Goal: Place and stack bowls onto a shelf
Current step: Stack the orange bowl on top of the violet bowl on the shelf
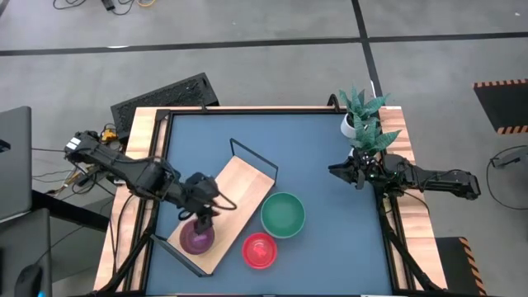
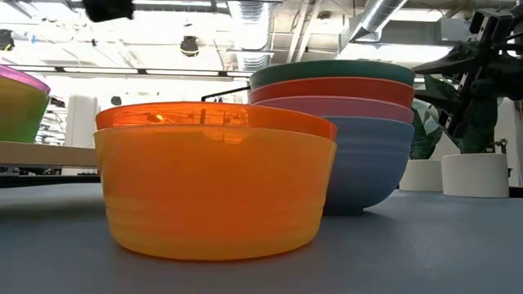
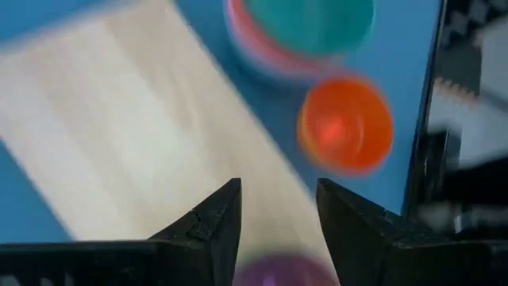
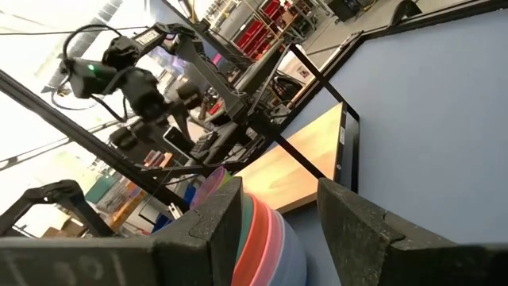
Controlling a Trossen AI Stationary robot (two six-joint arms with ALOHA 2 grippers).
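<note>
The light-wood shelf [image 1: 239, 194] lies slantwise on the blue table, its black wire frame [image 1: 256, 157] at its far end. A pink-purple bowl [image 1: 197, 238] sits on the shelf's near end; the low view shows it nested in a lime bowl [image 2: 18, 110]. My left gripper [image 1: 203, 213] hovers open just above it, and the bowl's rim [image 3: 286, 272] shows between my fingers [image 3: 214, 222]. A teal-topped stack of bowls [image 1: 283, 214] and an orange-red bowl [image 1: 259, 251] rest on the table right of the shelf. My right gripper [image 1: 338, 172] waits open near the right edge.
A green plant in a white pot [image 1: 360, 124] stands at the table's far right corner, close behind my right gripper. A black metal border [image 1: 140, 132] frames the blue tabletop. Bare blue tabletop [image 1: 313, 148] lies between the shelf and the right arm.
</note>
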